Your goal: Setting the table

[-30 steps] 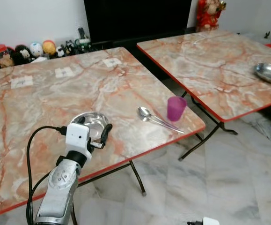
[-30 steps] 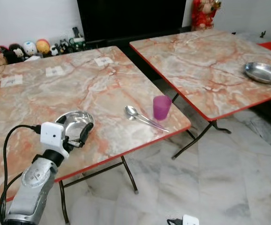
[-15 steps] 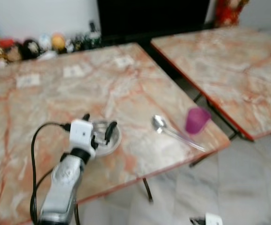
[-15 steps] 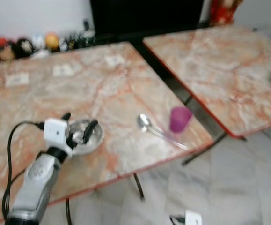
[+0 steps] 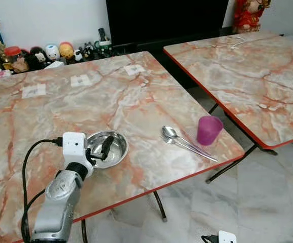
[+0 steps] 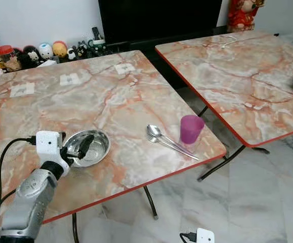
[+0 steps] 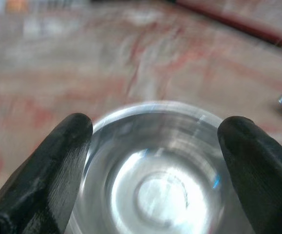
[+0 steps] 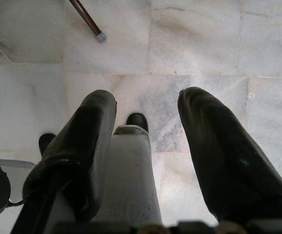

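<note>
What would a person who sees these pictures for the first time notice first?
First, the left tool at the steel bowl near the front edge of the marble table, its fingers open on either side of the bowl. Next, the purple cup and a spoon and a fork lying side by side near the table's front right corner. The right tool hangs open over the floor.

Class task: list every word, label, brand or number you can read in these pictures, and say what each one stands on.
None can be read.
Three white paper labels lie on the near table: any print is too small to read.
The purple cup, the metal bowl by the left pincer, the spoon and the fork bear no visible text.
</note>
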Tool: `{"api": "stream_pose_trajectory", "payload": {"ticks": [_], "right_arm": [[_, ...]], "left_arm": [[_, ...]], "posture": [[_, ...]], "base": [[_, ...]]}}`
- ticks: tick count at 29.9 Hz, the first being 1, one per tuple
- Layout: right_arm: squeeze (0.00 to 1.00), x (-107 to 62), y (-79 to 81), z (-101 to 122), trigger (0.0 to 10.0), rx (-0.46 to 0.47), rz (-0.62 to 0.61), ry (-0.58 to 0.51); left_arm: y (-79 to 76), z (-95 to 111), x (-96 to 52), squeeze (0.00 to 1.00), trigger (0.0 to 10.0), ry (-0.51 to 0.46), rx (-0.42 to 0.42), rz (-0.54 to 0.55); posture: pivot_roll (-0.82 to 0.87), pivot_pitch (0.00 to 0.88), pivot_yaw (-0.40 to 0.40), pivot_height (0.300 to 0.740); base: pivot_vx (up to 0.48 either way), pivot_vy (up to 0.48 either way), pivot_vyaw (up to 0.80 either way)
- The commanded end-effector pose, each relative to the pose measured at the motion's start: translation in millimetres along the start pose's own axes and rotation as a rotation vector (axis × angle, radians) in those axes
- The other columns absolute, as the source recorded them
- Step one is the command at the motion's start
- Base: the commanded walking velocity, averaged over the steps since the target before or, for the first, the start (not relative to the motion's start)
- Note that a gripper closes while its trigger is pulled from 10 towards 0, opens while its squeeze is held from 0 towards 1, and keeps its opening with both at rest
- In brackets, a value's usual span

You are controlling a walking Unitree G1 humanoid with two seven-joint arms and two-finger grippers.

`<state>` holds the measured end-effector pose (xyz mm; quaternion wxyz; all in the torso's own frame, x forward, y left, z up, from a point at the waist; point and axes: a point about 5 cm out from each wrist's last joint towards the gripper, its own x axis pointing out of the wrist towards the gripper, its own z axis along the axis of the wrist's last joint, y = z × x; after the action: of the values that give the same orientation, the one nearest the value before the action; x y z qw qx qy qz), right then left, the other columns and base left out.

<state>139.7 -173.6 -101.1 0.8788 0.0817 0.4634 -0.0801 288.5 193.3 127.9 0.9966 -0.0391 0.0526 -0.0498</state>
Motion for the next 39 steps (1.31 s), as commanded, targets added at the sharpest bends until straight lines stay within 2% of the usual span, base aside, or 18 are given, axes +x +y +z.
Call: {"api": "stream_pose_trajectory", "payload": {"ticks": [1,4,7,10,12,14,19,30,31,32,33,39], "right_arm": [[0.0,-0.6,0.7,-3.7,10.0,-0.003,0.004,0.017],[0.0,-0.6,0.7,-3.6,10.0,-0.004,0.005,0.017],[0.0,-0.6,1.0,-3.6,10.0,-0.002,0.006,0.017],[0.0,-0.7,0.9,-4.1,10.0,-0.002,0.005,0.019],[0.0,-0.8,0.9,-4.4,10.0,-0.002,0.002,0.02],[0.0,-0.9,1.2,-4.9,10.0,-0.002,0.002,0.021],[0.0,-1.1,1.2,-5.6,10.0,-0.003,0.003,0.023],[0.0,-0.9,1.2,-5.3,10.0,-0.009,0.006,0.025],[0.0,-0.9,1.2,-5.2,10.0,-0.009,0.006,0.025],[0.0,-0.9,1.2,-5.1,10.0,-0.008,0.007,0.025],[0.0,-0.9,1.2,-5.1,10.0,-0.009,0.007,0.025],[0.0,-0.8,1.3,-5.0,10.0,-0.014,0.008,0.027]], "left_arm": [[-2.2,18.3,3.8,0.0,10.0,-0.033,-0.016,-0.007],[1.4,23.9,8.0,0.0,10.0,-0.031,-0.007,0.038],[8.7,23.1,9.9,0.0,10.0,-0.016,-0.067,0.102],[13.7,12.6,9.0,0.0,10.0,0.065,-0.08,0.127],[17.8,0.3,6.6,0.0,10.0,0.153,-0.053,0.15],[20.1,-6.0,4.4,0.0,10.0,0.187,-0.072,0.165],[17.6,-5.3,5.8,0.0,10.0,0.199,-0.061,0.162],[15.6,-5.5,8.2,0.0,10.0,0.228,-0.096,0.177],[15.1,-5.5,8.6,0.0,7.8,0.228,-0.097,0.176],[14.8,-5.4,8.8,0.0,7.8,0.228,-0.098,0.176],[14.3,-5.4,9.2,0.0,0.0,0.228,-0.099,0.174],[12.4,-5.4,10.4,0.0,0.0,0.237,-0.089,0.17]], "posture": [[0.1,0.0,0.004,0.74],[0.1,0.0,0.006,0.74],[0.1,0.0,0.009,0.74],[0.1,0.0,0.01,0.74],[0.1,0.0,0.01,0.74],[0.09,0.0,0.014,0.74],[0.1,0.0,0.012,0.74],[0.1,0.0,0.009,0.74],[0.1,0.0,0.01,0.74],[0.1,0.0,0.01,0.74],[0.1,0.0,0.01,0.74],[0.1,0.0,0.011,0.74]], "base": [[0.0,0.0,0.0],[0.0,0.0,0.0],[0.0,0.0,0.0],[0.0,0.0,0.0],[0.0,0.0,0.0],[0.0,0.0,0.0],[0.0,0.0,0.0],[0.0,0.0,0.0],[0.0,0.0,0.0],[0.0,0.0,0.0],[0.0,0.0,0.0],[0.0,0.0,0.0]]}}
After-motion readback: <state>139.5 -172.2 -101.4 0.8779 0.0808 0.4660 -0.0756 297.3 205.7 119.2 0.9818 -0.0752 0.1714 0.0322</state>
